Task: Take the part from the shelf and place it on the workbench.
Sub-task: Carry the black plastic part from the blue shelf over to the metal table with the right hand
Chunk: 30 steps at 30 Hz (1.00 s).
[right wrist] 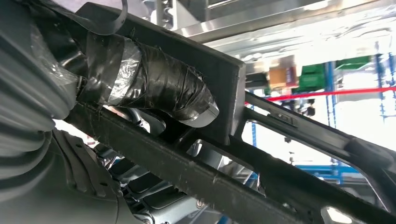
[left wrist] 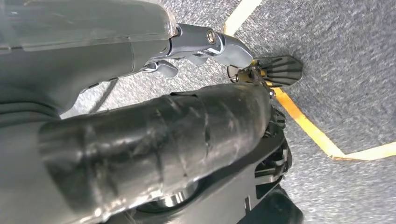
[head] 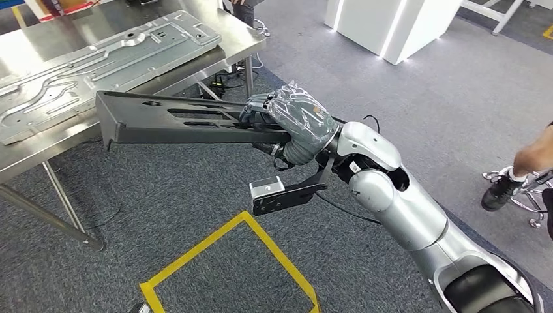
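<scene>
Part [head: 176, 120]: black slotted frame, gripped in our right hand [head: 293, 120], off the shelf; placement on steel workbench [head: 241, 39] remains.

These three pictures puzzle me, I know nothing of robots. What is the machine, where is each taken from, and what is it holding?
It is a humanoid robot with silver arms. The wide picture looks down from its head. Its right hand, wrapped in a grey cover, holds a long black frame part in the air near a steel workbench. On the workbench lies a large stamped metal panel. Yellow floor tape marks a square. The other two are wrist cameras: the right one shows fingers on the black part, the left one shows the left hand above the carpet, holding nothing visible.
</scene>
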{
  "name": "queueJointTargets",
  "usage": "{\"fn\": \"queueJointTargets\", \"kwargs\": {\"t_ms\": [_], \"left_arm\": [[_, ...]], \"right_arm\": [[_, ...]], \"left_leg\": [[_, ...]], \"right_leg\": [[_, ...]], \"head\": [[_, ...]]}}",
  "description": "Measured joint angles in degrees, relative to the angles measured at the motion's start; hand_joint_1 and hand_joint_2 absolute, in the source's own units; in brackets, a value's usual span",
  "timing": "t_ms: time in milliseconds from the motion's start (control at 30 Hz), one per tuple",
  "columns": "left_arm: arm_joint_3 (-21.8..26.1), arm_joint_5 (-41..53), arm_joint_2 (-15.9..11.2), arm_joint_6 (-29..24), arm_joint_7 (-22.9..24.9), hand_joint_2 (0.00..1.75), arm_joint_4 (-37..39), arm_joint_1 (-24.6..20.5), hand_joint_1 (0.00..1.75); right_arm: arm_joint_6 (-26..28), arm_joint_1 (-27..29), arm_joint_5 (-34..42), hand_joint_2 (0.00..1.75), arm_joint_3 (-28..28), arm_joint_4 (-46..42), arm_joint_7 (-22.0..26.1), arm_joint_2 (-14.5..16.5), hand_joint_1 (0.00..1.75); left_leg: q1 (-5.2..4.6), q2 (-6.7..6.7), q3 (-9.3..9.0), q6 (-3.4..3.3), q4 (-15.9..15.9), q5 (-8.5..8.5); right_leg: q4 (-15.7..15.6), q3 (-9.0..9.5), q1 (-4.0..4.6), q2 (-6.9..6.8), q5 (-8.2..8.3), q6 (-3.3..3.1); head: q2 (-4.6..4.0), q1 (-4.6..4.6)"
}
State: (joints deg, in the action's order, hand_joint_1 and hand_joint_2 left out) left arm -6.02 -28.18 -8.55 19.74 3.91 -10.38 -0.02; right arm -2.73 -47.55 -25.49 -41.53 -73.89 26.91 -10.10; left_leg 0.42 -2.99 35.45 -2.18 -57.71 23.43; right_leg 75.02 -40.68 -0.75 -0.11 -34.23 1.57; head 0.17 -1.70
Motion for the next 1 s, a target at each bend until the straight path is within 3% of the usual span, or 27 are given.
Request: {"fn": "queueJointTargets", "kwargs": {"t_ms": [67, 133, 200, 267, 300, 333, 400, 467, 500, 533, 600, 667, 700, 767, 800, 867, 933, 1000], "left_arm": [[0.0, 0.0, 0.0, 0.0, 0.0, 0.00, 0.0, 0.0, 0.00], [0.0, 0.0, 0.1, 0.0, 0.0, 0.00, 0.0, 0.0, 0.00], [0.0, 0.0, 0.3, 0.0, 0.0, 0.00, 0.0, 0.0, 0.00], [0.0, 0.0, 0.2, 0.0, 0.0, 0.00, 0.0, 0.2, 0.00], [0.0, 0.0, 0.2, 0.0, 0.0, 0.00, 0.0, 0.3, 0.00], [0.0, 0.0, 0.2, 0.0, 0.0, 0.00, 0.0, 0.4, 0.00], [0.1, 0.0, 0.2, 0.0, 0.0, 0.00, 0.0, 0.3, 0.00], [0.1, 0.0, 0.1, 0.0, 0.0, 0.00, 0.0, 0.0, 0.00], [0.1, 0.0, 0.1, 0.0, 0.0, 0.00, 0.0, 0.0, 0.00], [0.1, 0.0, 0.1, 0.0, 0.0, 0.00, 0.0, 0.1, 0.00], [0.1, 0.0, 0.0, 0.0, 0.0, 0.00, 0.0, 0.2, 0.00], [0.1, 0.0, -0.1, 0.0, 0.0, 0.00, 0.0, 0.1, 0.00], [0.1, 0.0, -0.1, 0.0, 0.0, 0.00, 0.0, 0.1, 0.00], [0.2, 0.0, -0.1, 0.0, 0.0, 0.00, 0.0, 0.2, 0.00], [0.2, 0.0, -0.1, 0.0, 0.0, 0.00, 0.0, 0.4, 0.00], [0.2, 0.0, -0.1, 0.0, 0.0, 0.00, 0.0, 0.4, 0.00], [0.2, 0.0, -0.1, 0.0, 0.0, 0.00, 0.0, 0.1, 0.00], [0.2, 0.0, -0.1, 0.0, 0.0, 0.00, 0.0, -0.2, 0.00]], "right_arm": [[0.0, 0.0, 0.0, 1.75, 0.0, 0.0, 0.0, 0.0, 1.69], [0.0, -0.1, 0.0, 1.75, 0.0, 0.0, 0.0, -0.1, 1.69], [0.0, -0.2, 0.0, 1.75, 0.0, 0.0, 0.0, -0.1, 1.69], [0.0, -0.3, 0.0, 1.75, 0.0, -0.1, 0.0, -0.1, 1.69], [0.0, -0.4, 0.0, 1.75, 0.0, -0.1, 0.0, -0.1, 1.69], [0.0, -0.5, 0.0, 1.75, 0.0, -0.1, 0.0, 0.0, 1.69], [0.0, -0.5, 0.0, 1.75, 0.0, -0.1, 0.0, 0.0, 1.69], [0.0, -0.5, 0.0, 1.75, 0.0, -0.1, 0.0, 0.0, 1.69], [0.0, -0.4, 0.0, 1.75, 0.0, -0.1, 0.0, 0.0, 1.69], [0.0, -0.3, 0.0, 1.75, -0.1, -0.1, 0.0, 0.0, 1.69], [0.0, -0.4, 0.0, 1.75, -0.1, -0.1, 0.0, 0.0, 1.69], [0.0, -0.5, 0.0, 1.75, -0.1, -0.1, 0.0, 0.0, 1.69], [0.0, -0.5, 0.0, 1.75, -0.1, -0.1, 0.0, 0.0, 1.69], [0.0, -0.6, 0.0, 1.75, -0.1, -0.1, 0.0, 0.0, 1.69], [0.0, -0.6, 0.0, 1.75, -0.1, -0.1, 0.0, 0.1, 1.69], [0.0, -0.7, 0.0, 1.75, -0.1, -0.2, 0.0, 0.1, 1.69], [0.0, -0.7, 0.0, 1.75, -0.1, -0.2, 0.0, 0.0, 1.69], [0.0, -0.4, 0.0, 1.75, -0.1, -0.1, 0.0, -0.1, 1.69]], "left_leg": [[-0.23, -1.80, -0.02, -0.02, -0.3, 0.08], [-0.25, -3.38, 0.24, 0.16, -0.6, 0.11], [0.17, -4.86, 0.84, 0.81, -0.6, -0.08], [0.48, -6.29, 1.19, 1.65, -0.3, -0.39], [0.34, -5.85, 1.28, 1.96, -0.4, -0.26], [0.15, -4.40, 1.69, 2.23, -1.3, 0.37], [0.00, 0.02, 4.21, 2.73, -6.8, 3.29], [0.41, 2.25, 7.81, 3.30, -13.8, 6.08], [0.65, 2.56, 8.68, 3.56, -15.4, 6.23], [0.87, 2.77, 8.44, 3.80, -14.9, 5.37], [1.10, 4.02, 4.78, 4.10, -7.9, 1.84], [0.79, 5.36, 1.42, 3.69, -1.7, -0.24], [0.59, 5.54, 0.90, 3.33, -0.6, -0.33], [0.38, 4.45, 1.05, 2.47, -0.7, -0.22], [0.45, 3.96, 0.98, 2.12, -0.6, -0.23], [0.67, 3.02, 0.69, 1.35, -0.3, -0.32], [0.70, 2.08, 0.59, 0.80, -0.2, -0.35], [0.53, 0.94, 0.61, 0.52, -0.3, -0.29]], "right_leg": [[-4.7, 1.59, 0.12, 0.74, 3.90, -0.65], [-12.3, 4.68, 0.03, 3.91, 7.33, -1.58], [-15.7, 6.11, 0.09, 5.94, 8.06, -2.01], [-16.5, 6.61, 0.08, 4.58, 8.27, -2.04], [-17.1, 7.03, -0.11, 3.74, 8.44, -2.18], [-17.8, 7.52, -0.31, 2.82, 8.64, -2.34], [-18.6, 8.27, -0.37, 0.95, 8.77, -2.61], [-18.5, 8.44, -0.27, -0.92, 8.52, -2.61], [-18.4, 8.46, -0.27, -1.79, 8.33, -2.52], [-18.2, 8.48, -0.31, -2.59, 8.10, -2.37], [-17.6, 8.64, -0.41, -4.05, 7.46, -1.88], [-17.1, 8.73, -0.21, -5.18, 6.81, -1.21], [-16.9, 8.78, -0.03, -5.65, 6.60, -0.90], [-16.9, 9.00, 0.07, -6.49, 6.37, -0.37], [-16.8, 9.09, -0.06, -6.23, 6.09, -0.04], [-14.3, 8.10, -0.42, -3.66, 4.28, 0.40], [-7.7, 4.76, -0.47, -0.76, 1.03, 0.42], [-1.0, 0.88, -0.36, -0.06, -1.03, 0.30]], "head": [[0.00, 0.01], [0.00, -0.04], [0.00, -0.05], [0.00, -0.01], [0.00, -0.07], [0.00, -0.24], [0.00, -0.54], [0.00, -0.61], [0.00, -0.63], [0.00, -0.62], [0.00, -0.64], [0.00, -0.63], [0.00, -0.59], [0.00, -0.55], [0.00, -0.54], [0.00, -0.54], [0.00, -0.52], [0.00, -0.52]]}}
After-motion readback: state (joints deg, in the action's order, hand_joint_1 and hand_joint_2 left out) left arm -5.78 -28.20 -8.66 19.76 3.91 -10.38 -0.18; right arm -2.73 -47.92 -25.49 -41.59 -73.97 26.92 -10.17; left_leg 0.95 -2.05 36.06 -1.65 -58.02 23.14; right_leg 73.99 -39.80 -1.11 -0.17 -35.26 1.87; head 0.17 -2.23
